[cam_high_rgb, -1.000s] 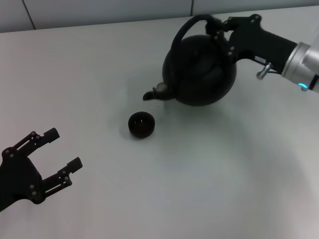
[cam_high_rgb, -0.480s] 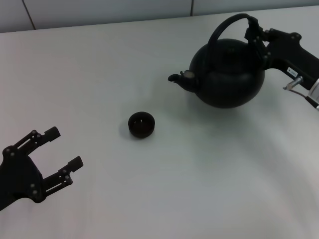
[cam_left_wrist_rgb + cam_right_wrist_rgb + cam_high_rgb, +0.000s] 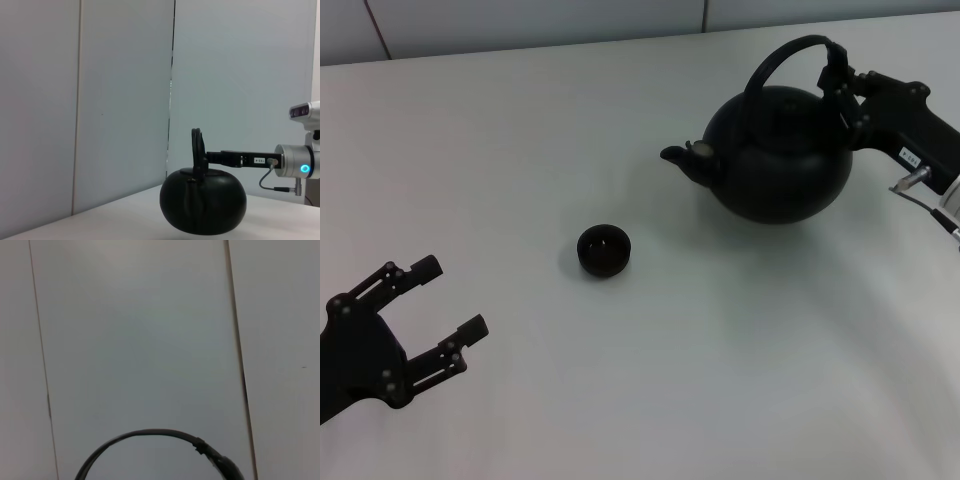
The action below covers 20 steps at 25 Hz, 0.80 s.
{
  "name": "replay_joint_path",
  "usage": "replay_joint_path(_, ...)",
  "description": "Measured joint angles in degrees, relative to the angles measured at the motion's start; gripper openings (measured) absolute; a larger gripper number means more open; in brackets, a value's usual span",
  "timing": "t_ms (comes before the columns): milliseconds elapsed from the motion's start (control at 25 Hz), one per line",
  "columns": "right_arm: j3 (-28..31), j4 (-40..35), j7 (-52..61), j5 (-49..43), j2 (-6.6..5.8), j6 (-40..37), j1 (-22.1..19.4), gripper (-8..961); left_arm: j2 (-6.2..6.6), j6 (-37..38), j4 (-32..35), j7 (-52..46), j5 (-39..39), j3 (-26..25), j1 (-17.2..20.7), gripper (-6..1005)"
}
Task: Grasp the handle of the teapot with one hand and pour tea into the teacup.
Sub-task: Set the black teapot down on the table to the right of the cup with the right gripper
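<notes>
The round matte-black teapot (image 3: 780,152) is held upright just above the far right of the white table, spout (image 3: 677,158) pointing left. My right gripper (image 3: 837,72) is shut on the right side of its arched black handle (image 3: 785,52). The left wrist view shows the same teapot (image 3: 203,207) with the right gripper (image 3: 206,157) pinching the handle (image 3: 197,146). An arc of the handle (image 3: 150,437) crosses the right wrist view. The tiny black teacup (image 3: 604,250) sits on the table left of and nearer than the teapot, apart from it. My left gripper (image 3: 447,312) hangs open at the near left, holding nothing.
The white table (image 3: 650,380) stretches under everything. A pale panelled wall (image 3: 120,90) rises behind the table's far edge.
The right gripper carried the teapot to the right, away from the teacup, and brought it from tilted spout-down back to upright. The left arm has stayed still.
</notes>
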Motion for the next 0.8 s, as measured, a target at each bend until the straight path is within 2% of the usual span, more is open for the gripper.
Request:
replay_joint_path(440, 0.8, 4.7, -8.1, 0.8, 0.04, 2.7, 0.2, 170, 0.0, 0.0, 0.0, 0.2, 0.0, 0.0, -0.1, 811)
replay_joint_path(800, 1.1, 5.5, -9.2, 0.9, 0.05, 2.8, 0.3, 175, 0.0, 0.0, 0.0, 0.2, 0.0, 0.0, -0.1, 811)
